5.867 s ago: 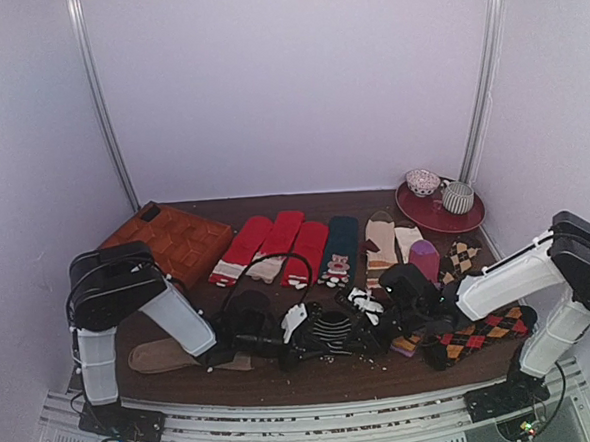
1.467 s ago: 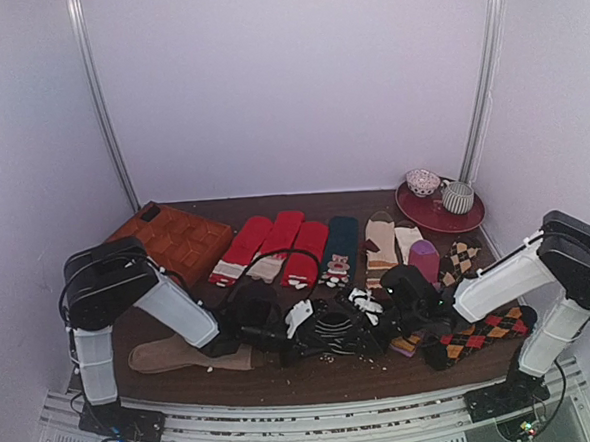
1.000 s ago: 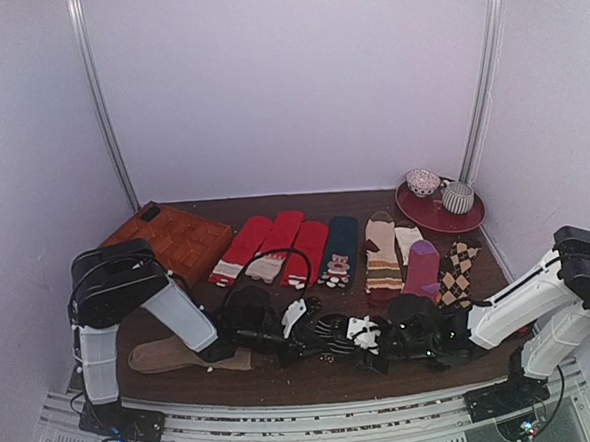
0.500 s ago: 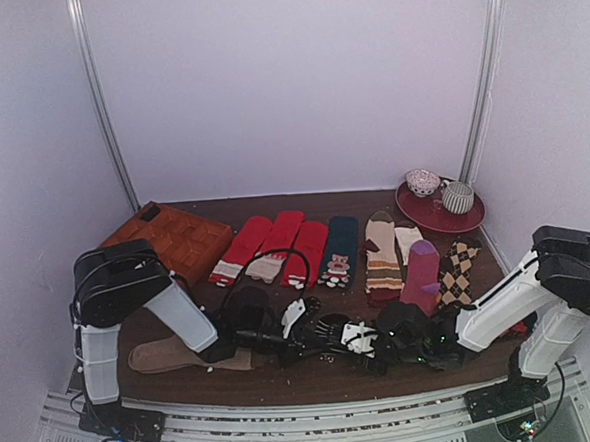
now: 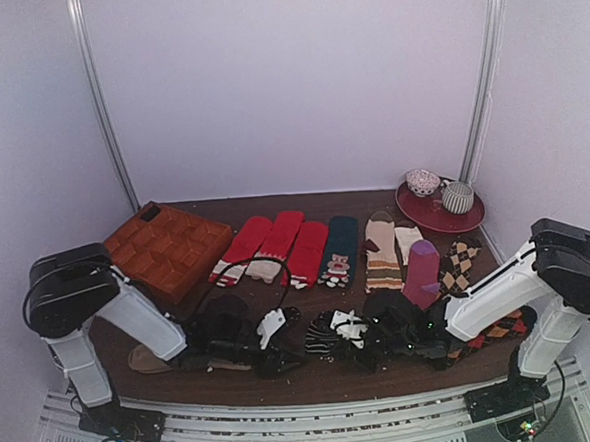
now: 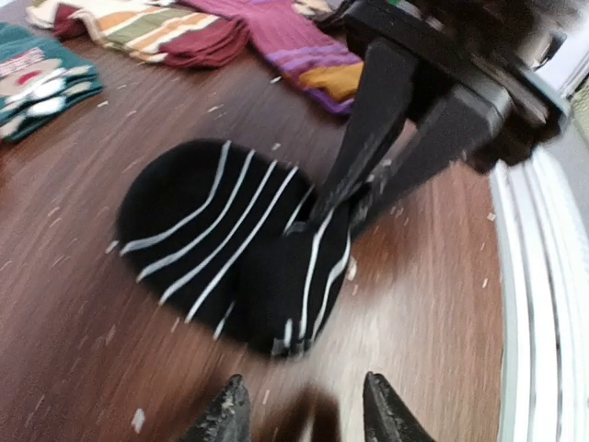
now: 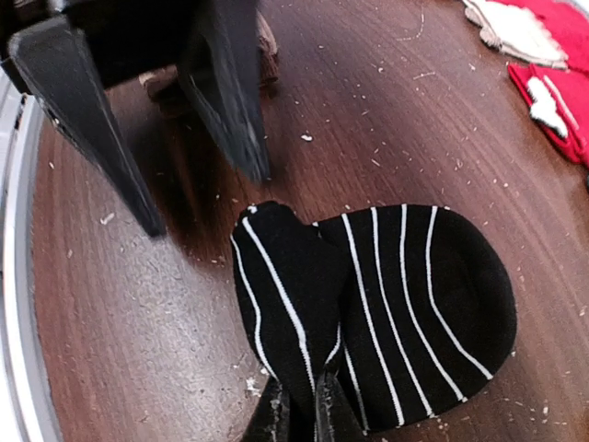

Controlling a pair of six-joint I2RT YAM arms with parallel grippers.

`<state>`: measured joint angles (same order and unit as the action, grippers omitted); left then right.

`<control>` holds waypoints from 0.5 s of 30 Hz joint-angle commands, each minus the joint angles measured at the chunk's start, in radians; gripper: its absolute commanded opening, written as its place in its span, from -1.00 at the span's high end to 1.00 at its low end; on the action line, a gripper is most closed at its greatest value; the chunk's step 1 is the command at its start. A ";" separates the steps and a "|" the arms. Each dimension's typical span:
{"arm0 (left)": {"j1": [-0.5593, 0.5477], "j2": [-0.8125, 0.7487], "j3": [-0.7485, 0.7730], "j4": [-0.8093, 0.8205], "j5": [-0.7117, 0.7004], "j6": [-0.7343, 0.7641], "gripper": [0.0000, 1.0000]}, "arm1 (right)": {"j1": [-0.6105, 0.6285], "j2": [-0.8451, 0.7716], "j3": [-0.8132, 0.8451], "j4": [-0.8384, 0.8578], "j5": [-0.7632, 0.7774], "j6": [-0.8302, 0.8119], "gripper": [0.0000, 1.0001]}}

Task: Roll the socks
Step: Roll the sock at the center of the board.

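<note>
Socks (image 7: 396,304) lie half folded on the surface (image 7: 138,304); right claw (image 7: 302,410) pinches their folded edge, left claw (image 6: 304,405) gapes empty nearby; best to roll tight, keeping low.

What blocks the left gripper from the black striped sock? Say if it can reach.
Probably yes: the left gripper, open, faces the sock across bare table. Only the right gripper, pinching one edge, crowds that side.

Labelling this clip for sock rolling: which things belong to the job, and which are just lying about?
Job: black striped sock, right gripper pinching it, left gripper open.
Lying about: red socks, tan sock, teal sock, plate, orange tray.
</note>
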<state>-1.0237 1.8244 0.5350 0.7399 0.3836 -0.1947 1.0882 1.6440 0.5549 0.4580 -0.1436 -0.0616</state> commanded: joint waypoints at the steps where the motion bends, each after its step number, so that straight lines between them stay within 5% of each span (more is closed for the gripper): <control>1: -0.035 -0.169 -0.070 -0.012 -0.205 0.154 0.13 | -0.035 0.066 -0.009 -0.177 -0.179 0.142 0.97; 15: -0.059 0.008 0.066 0.072 -0.162 0.302 0.04 | -0.122 0.195 0.095 -0.373 -0.425 0.258 0.96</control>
<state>-1.0801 1.7817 0.5827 0.7467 0.2066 0.0635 0.9634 1.7641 0.6941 0.3630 -0.5083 0.1539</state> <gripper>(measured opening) 0.479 0.068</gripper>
